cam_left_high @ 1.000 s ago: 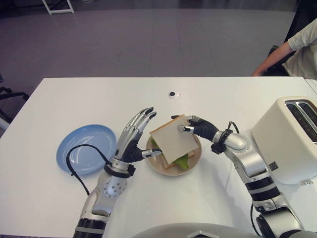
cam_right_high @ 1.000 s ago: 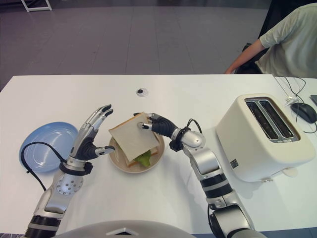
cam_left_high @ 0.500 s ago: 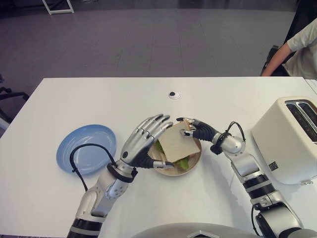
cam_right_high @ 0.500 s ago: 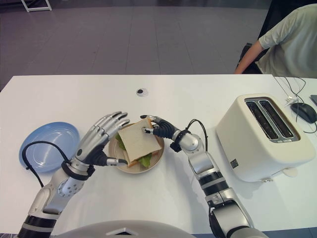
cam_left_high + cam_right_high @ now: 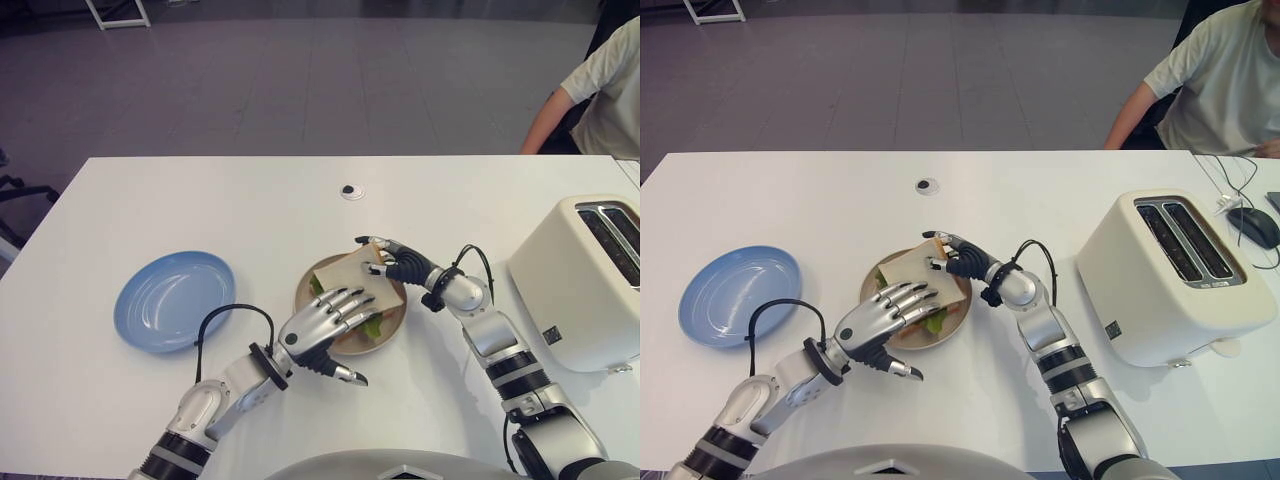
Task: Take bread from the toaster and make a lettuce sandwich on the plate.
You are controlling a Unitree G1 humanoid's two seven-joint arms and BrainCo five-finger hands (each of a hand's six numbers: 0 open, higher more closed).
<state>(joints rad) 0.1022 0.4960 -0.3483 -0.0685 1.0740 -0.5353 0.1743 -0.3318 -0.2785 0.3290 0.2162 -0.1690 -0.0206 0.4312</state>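
A tan plate (image 5: 392, 325) near the table's middle holds a sandwich: a bread slice (image 5: 347, 278) lies on top of green lettuce (image 5: 373, 325). My right hand (image 5: 392, 262) pinches the slice's far right corner. My left hand (image 5: 328, 325) lies palm down with its fingers spread over the near side of the slice. In the right eye view the same slice (image 5: 912, 269) shows under my left hand (image 5: 883, 322) and right hand (image 5: 957, 254). The cream toaster (image 5: 1170, 275) stands at the right with two empty slots.
A blue plate (image 5: 172, 299) lies at the left of the white table. A small black-centred disc (image 5: 349, 189) sits at the table's far middle. A person sits beyond the far right corner. A black mouse (image 5: 1252, 226) lies behind the toaster.
The top slice has come down from a tilt onto the lettuce. My left hand swung from upright beside the plate to flat on the slice. My right hand lowered with the slice's corner.
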